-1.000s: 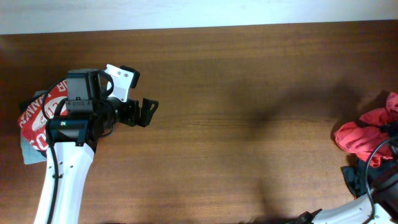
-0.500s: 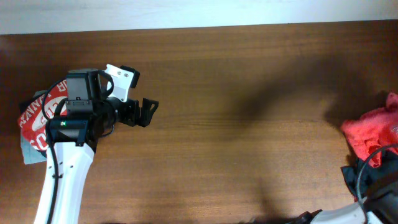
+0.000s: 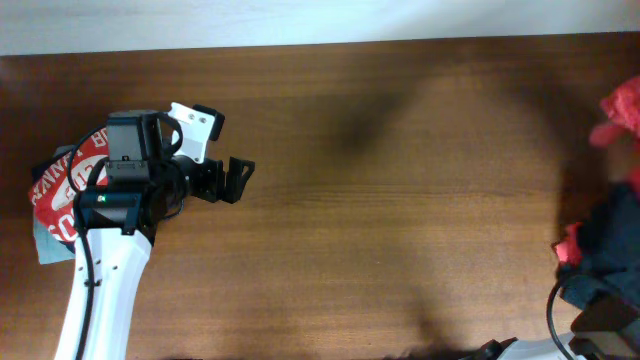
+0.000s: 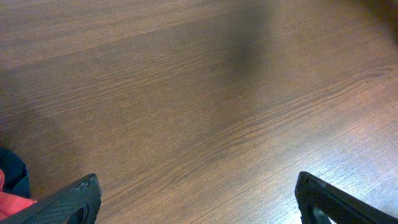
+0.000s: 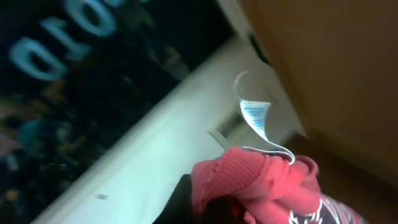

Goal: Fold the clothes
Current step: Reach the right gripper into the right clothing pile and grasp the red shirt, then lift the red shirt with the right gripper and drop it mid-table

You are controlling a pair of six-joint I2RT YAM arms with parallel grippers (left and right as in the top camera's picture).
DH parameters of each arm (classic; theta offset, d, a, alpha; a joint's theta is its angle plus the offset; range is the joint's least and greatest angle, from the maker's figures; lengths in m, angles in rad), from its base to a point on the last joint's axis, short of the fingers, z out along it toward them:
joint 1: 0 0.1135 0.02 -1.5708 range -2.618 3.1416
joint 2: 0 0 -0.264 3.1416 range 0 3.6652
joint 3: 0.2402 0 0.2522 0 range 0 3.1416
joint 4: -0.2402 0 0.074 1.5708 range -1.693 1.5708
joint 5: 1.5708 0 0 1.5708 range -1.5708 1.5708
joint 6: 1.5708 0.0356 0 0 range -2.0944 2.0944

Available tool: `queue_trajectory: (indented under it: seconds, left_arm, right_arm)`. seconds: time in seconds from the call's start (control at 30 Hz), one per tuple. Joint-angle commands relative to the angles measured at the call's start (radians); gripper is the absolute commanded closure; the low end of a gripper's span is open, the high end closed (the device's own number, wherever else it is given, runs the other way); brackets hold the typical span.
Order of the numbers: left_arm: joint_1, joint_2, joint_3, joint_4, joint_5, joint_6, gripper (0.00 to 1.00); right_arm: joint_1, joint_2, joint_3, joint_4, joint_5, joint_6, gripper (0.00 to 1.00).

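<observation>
You're part way through, as I judge it. At the left edge of the counter [image 3: 400,200] a flat stack sits under the left arm: a red tee with white print [image 3: 60,185] on a pale grey-blue piece [image 3: 45,245]. It looks folded, but the arm covers much of it, so you can't check the edges.

The left gripper [image 3: 225,150] is just right of that stack. Its jaws are spread wide over bare wood and hold nothing.

At the far right edge there's an unfolded heap, a dark piece [image 3: 610,250] with red scraps beside it. Everything there is left to do.

The right gripper itself is hidden. Its wrist view shows a bunched red garment [image 5: 255,180] with a white tag [image 5: 258,118], right up at the camera. The jaws are pressed together, pinching that garment, which looks lifted off the heap. The red blur at the overhead's top right corner is probably the same piece, but I can't tell for sure.

Nothing is spread on the middle of the counter yet.

Containers: none in any view, no bin, basket or box. The clothes lie straight on the counter.
</observation>
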Motion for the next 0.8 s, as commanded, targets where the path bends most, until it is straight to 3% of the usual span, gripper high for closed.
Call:
queue_trajectory:
  seconds: [0.0,0.27,0.5,0.77]
  left_arm:
    - [-0.004,-0.003,0.018,0.005,0.014,0.009,0.01]
    - [-0.004,-0.003,0.018,0.008,0.014,0.009,0.01]
    - [-0.004,-0.003,0.018,0.028,0.014,0.009,0.01]
    - [-0.004,-0.003,0.018,0.050,0.000,0.009,0.01]
  right_arm:
    - [0.036,-0.020,0.108,0.084,-0.104,0.090,0.96]
    - [0.042,-0.020,0.195,0.182,-0.166,0.167,0.96]
    - [0.075,-0.020,0.201,0.380,-0.368,0.366,0.96]
    - [0.366,0.003,0.200,0.332,-0.428,0.356,0.96]
